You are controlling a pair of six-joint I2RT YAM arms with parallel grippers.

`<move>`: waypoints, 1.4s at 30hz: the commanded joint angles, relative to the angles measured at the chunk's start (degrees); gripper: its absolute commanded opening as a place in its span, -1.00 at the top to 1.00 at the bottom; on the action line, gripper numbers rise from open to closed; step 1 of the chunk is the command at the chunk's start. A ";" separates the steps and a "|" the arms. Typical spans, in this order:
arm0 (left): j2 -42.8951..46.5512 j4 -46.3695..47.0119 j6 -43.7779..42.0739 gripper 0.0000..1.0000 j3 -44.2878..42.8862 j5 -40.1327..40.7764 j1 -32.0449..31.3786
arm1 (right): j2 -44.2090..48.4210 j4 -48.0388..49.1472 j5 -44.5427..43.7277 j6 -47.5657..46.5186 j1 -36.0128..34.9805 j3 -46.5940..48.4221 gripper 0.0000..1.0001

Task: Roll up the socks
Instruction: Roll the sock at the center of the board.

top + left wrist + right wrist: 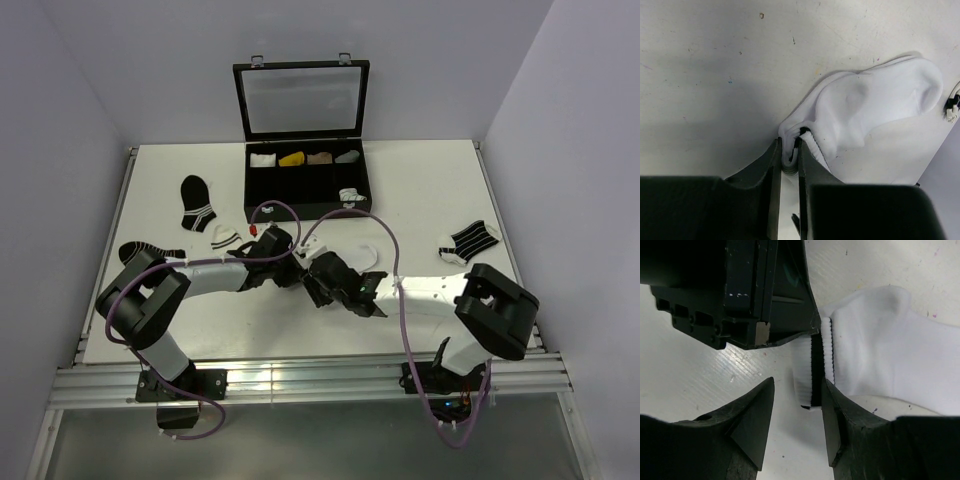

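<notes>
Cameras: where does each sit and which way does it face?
Top external: above and behind the bases, looking down on the table; left arm and right arm show.
Left wrist: on its arm, looking down past the left gripper, clamped on the cuff of the white sock.
Right wrist: on its arm, looking down past the open right gripper straddling that cuff.
Shared: both wrist views show that cuff.

White table, black case, black socks left, lined sock right, plain sock centre

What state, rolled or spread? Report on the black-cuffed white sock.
Spread, not rolled: the plain white ankle sock lies flat at full length, only its cuff pinched in the left claw.
</notes>
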State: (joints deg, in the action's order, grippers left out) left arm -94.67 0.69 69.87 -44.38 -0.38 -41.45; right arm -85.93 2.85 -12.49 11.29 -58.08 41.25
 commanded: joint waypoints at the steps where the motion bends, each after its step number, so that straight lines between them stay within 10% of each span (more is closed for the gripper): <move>1: -0.42 -5.87 -2.01 0.99 -0.36 0.91 -0.30 | -2.04 -1.18 -3.94 -1.71 -1.06 3.12 0.00; 13: 0.89 -6.57 -2.19 0.99 0.08 -0.76 -0.12 | -11.97 -6.45 -7.20 1.37 -2.03 4.44 0.02; 21: 4.32 -6.93 -2.10 0.89 1.49 0.12 0.49 | -13.48 -7.86 -2.81 2.42 -1.77 6.03 0.92; 31: 14.86 -6.23 1.93 -0.27 7.64 7.85 0.58 | -10.66 -4.96 22.92 4.62 6.66 5.59 1.00; 42: 16.46 0.80 2.47 -0.37 12.39 4.88 0.49 | -18.56 6.19 57.46 13.58 20.64 4.80 1.00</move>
State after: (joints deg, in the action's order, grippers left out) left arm -76.66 -2.81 71.70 -32.05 6.09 -40.69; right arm -101.14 7.03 32.18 21.41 -38.81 47.55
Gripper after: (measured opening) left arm 0.688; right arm 0.130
